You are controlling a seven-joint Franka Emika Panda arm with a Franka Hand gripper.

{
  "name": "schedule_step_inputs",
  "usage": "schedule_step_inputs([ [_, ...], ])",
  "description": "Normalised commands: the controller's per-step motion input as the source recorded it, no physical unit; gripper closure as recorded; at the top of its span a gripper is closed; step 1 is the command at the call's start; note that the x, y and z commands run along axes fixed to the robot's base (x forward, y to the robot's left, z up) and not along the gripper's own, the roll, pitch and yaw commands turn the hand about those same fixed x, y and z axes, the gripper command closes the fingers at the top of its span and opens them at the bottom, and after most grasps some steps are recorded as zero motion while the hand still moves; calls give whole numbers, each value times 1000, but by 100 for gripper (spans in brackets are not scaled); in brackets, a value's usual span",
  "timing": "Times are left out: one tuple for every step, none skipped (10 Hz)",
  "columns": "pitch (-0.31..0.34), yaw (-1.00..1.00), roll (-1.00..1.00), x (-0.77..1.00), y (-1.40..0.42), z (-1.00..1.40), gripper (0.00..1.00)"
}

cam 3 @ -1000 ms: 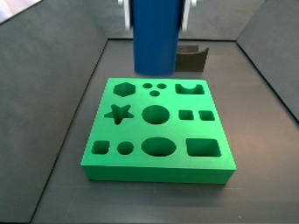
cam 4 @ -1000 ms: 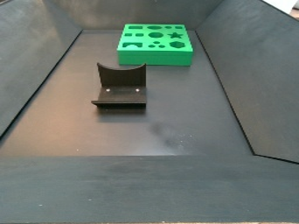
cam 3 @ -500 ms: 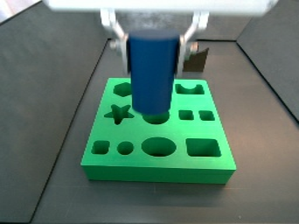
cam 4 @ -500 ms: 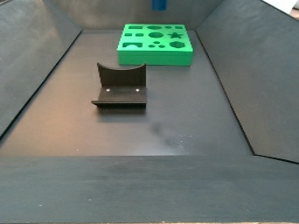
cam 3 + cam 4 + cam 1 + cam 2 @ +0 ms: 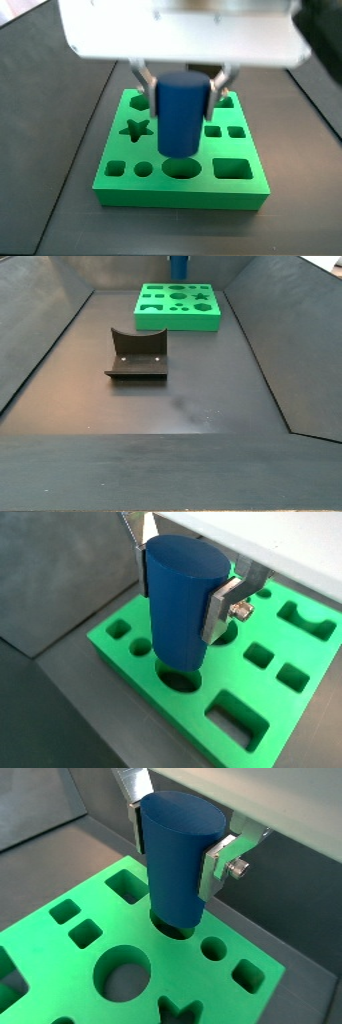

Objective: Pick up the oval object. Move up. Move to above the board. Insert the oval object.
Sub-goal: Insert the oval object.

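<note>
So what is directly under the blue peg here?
The green board: a dark hole opens beneath the blue peg, held in the hand above the board. The peg's lower end covers part of that hole, but its rounded rim shows.

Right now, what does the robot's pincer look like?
The pincer, above the green board, has two flat silver metal fingers hanging from a wide, pale, boxy body. One finger has a small round silver bolt on its side. No cables or markings show.

Smooth matt blue oval object [image 5: 181, 607], seemingly plastic green board [image 5: 254, 712], hand [image 5: 187, 587] silver metal
</note>
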Motion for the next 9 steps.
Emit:
schedule_step_inputs([
  [0,43,90,243,-191,-486,100],
  [0,40,90,257,-154,-494,100],
  [0,0,149,89,-29,-549,100],
  [0,0,167,-286,3,-629,100],
  [3,0,83,-663,63,-534,100],
  [0,6,24,-546,51,-529,100],
  [0,14,0,-623,189,-531,100],
  [0,26,0,-631,211,-531,100],
  [0,40,0,-557,251,-503,100],
])
